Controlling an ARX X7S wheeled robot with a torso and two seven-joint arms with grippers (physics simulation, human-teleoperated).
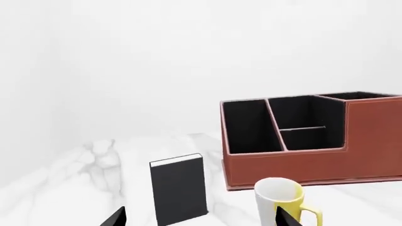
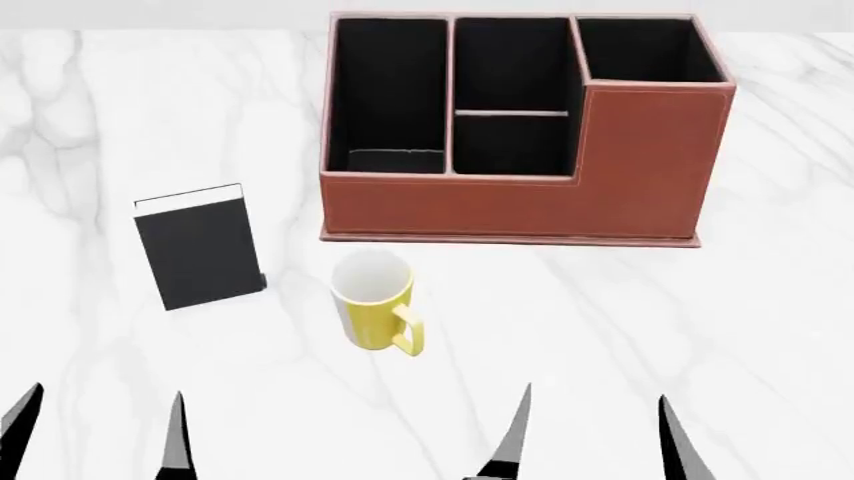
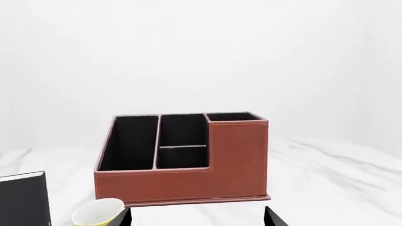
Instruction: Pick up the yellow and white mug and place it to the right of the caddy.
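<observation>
no readable text, label, brand or number shows on anything in any of the views

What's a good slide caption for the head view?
Yellow mug stands right of black book and in front of brown caddy on marble table, both grippers open.

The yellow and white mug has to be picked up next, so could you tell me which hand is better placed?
Probably the right hand: open, it sits nearer the yellow and white mug, whose handle faces it.
</observation>
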